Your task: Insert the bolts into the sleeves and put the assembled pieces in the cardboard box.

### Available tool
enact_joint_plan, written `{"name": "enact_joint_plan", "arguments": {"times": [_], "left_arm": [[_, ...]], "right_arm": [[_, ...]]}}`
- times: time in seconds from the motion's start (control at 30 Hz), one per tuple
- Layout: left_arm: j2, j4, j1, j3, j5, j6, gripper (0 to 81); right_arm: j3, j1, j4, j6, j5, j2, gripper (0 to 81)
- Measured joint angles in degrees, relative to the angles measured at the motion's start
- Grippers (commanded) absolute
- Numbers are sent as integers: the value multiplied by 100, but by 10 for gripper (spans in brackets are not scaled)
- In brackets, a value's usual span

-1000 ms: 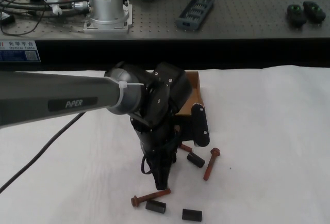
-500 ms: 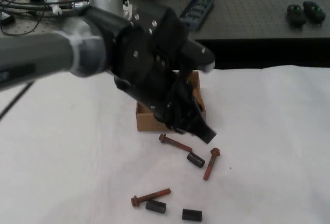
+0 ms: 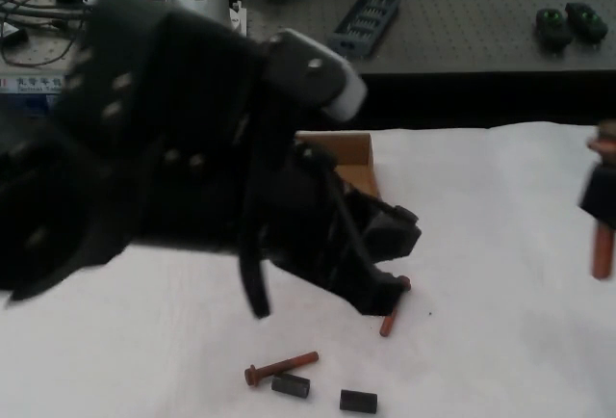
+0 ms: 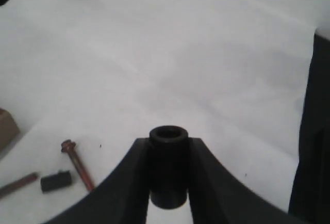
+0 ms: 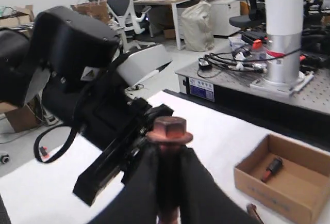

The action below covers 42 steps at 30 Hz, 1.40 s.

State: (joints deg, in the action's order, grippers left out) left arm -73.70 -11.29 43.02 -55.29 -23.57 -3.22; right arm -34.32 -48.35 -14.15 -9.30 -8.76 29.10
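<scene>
My left gripper [image 4: 169,142] is shut on a black sleeve [image 4: 168,175], held upright above the white cloth with its bore open at the top. In the high view the left arm [image 3: 192,168] looms dark across the left and middle. My right gripper [image 5: 167,154] is shut on a rusty bolt [image 5: 169,130], head up; the high view has that bolt [image 3: 603,245] at the far right edge. The cardboard box [image 5: 258,193] holds one assembled piece [image 5: 273,167]. The two grippers stand well apart.
Loose on the cloth lie a bolt [image 3: 281,367], two sleeves [image 3: 290,385] [image 3: 358,401], and another bolt [image 3: 390,320] partly behind the left arm. The box [image 3: 351,153] sits behind the arm. A dark bench with gear runs along the back.
The left arm has risen from the cloth and swung up close to the high camera, covering the box and middle parts. The right gripper with its bolt has come in at the right edge.
</scene>
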Motion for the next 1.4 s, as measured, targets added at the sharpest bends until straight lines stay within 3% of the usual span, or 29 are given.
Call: {"name": "enact_joint_plan", "arguments": {"times": [0.2,0.43,0.87,1.4], "left_arm": [[1341,1621,12,1473,-1,485,95],[2490,2087,12,2533,-1,583,95],[2875,2281,12,2721,-384,595,95],[2889,2670,12,2721,-406,595,95]], "right_arm": [[0,9,980,0,-728,748,32],[0,9,1944,-8,-1567,1572,32],[0,9,3656,-487,-2426,2659,32],[0,9,3841,-768,-2831,2773,32]]}}
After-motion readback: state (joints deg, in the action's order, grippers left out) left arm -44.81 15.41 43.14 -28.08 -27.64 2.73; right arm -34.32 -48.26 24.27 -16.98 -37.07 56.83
